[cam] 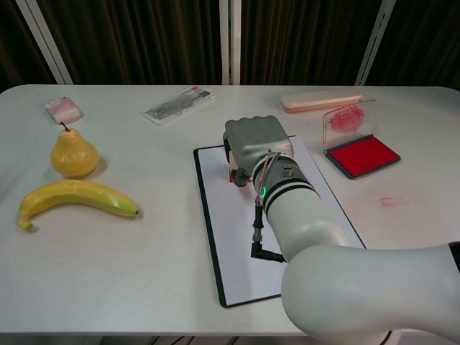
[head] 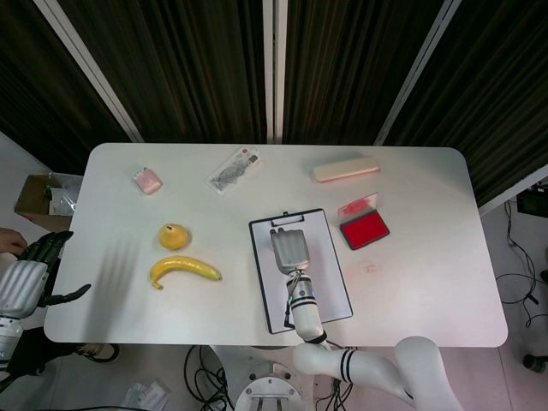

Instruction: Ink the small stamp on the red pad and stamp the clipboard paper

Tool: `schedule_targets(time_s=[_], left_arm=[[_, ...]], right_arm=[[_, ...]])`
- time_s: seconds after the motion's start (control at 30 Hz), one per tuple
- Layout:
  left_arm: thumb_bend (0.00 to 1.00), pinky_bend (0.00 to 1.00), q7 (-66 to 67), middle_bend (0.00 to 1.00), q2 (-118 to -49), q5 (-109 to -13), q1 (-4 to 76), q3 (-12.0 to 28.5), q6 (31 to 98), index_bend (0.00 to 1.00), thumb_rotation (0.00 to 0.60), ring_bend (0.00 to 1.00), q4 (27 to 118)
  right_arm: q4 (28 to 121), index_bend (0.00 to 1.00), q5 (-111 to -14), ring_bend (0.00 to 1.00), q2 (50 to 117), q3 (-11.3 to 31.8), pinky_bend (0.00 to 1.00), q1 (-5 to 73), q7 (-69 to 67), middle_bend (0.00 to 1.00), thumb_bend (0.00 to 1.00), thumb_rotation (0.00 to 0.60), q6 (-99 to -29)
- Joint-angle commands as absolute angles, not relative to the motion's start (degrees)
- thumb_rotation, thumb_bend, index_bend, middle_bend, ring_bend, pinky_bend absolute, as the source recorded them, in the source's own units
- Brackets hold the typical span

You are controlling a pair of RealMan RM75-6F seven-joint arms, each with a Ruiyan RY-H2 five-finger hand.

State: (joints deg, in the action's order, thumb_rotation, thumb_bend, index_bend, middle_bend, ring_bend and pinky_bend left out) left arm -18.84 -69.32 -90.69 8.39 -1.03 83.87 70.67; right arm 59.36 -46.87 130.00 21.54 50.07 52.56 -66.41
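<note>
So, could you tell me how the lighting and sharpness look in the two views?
Head view: even light, sharp, faint streaked shadows on the table left of the banana. Chest view: crisp too, with soft shadows under the pear; the right arm fills the lower right.

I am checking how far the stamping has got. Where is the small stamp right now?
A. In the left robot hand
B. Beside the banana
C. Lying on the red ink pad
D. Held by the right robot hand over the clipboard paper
D: in the chest view the right robot hand grips the small stamp at the clipboard paper, away from the red ink pad.
</note>
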Motion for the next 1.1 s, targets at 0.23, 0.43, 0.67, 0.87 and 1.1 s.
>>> schedule_targets(time_s=[0.23, 0.43, 0.67, 0.87, 1.1], left_arm=[[0.1, 0.18, -18.89, 0.09, -69.18, -90.61, 8.3, -0.95, 84.01, 0.08, 0.217, 0.09, 70.65], [0.1, 0.18, -18.82, 0.09, -69.01, -90.61, 8.26, -0.93, 84.06, 0.08, 0.216, 0.09, 70.75], [0.1, 0.18, -18.31, 0.09, -68.49, -90.65, 8.34, -0.79, 84.14, 0.08, 0.218, 0.09, 71.45], [0.1, 0.18, -16.81, 0.09, -67.67, -90.99, 8.49, -0.71, 84.37, 0.08, 0.216, 0.09, 73.37], [0.1, 0.18, -13.99, 0.09, -66.7, -91.62, 8.63, -0.73, 84.75, 0.08, 0.213, 0.09, 76.61]], right_arm=[[59.17, 0.75, -45.67, 0.84, 130.0, 20.59, 0.93, 50.65, 52.61, 0.65, 0.41, 0.6, -66.42], [58.75, 0.75, -45.17, 0.84, 130.0, 19.91, 0.93, 50.87, 52.26, 0.65, 0.42, 0.6, -66.63], [62.21, 0.75, -48.74, 0.84, 128.62, 21.71, 0.93, 50.96, 49.46, 0.65, 0.43, 0.6, -69.01], [78.2, 0.75, -52.94, 0.84, 120.32, 24.22, 0.93, 49.48, 52.15, 0.64, 0.43, 0.6, -74.92], [97.39, 0.75, -57.07, 0.84, 106.37, 23.63, 0.93, 44.8, 56.35, 0.64, 0.43, 0.6, -80.22]])
